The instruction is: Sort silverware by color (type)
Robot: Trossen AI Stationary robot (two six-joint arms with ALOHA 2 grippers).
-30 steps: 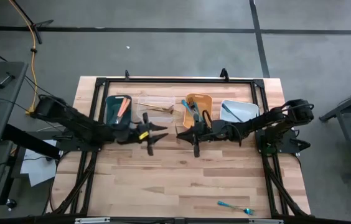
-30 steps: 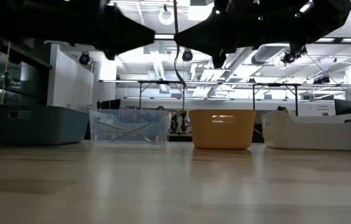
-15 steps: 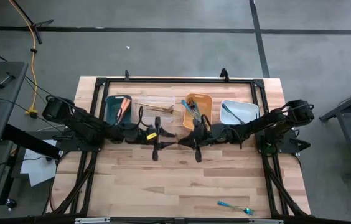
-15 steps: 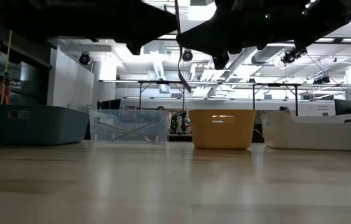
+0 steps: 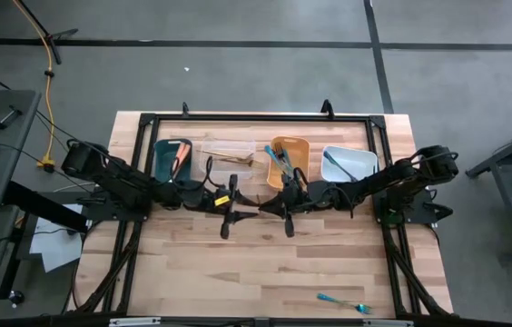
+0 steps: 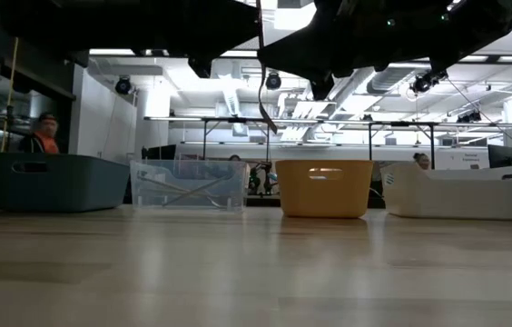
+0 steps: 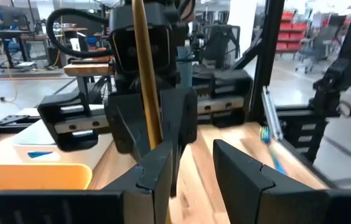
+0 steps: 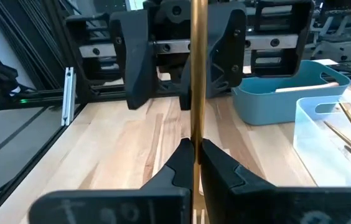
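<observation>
We see four bins in a row along the far part of the desk [image 5: 265, 263]. Leftmost is the teal bin [image 5: 171, 156] holding salmon-handled pieces [image 5: 180, 156]. Next comes the clear bin [image 5: 231, 153] with gold pieces [image 5: 233, 159], then the orange bin [image 5: 290, 154] with teal-handled forks [image 5: 277, 158], then the white bin [image 5: 350, 161] with one teal-handled utensil [image 5: 332, 163].

Just in front of the clear and orange bins, our two arms meet tip to tip above the desk. The left end effector [image 5: 234, 205] has its fingers spread, one on either side of a gold utensil [image 8: 196, 74]. The right end effector [image 5: 279, 205] is clenched on that same gold utensil, which stands upright in its wrist view.

In front of the arms the whole near half of the desk lies as open wood, room to move across its full width. Only at the near right edge lies one stray teal-handled fork [image 5: 342, 302], well apart from everything. The black frame rails [image 5: 388, 182] run along both side edges.
</observation>
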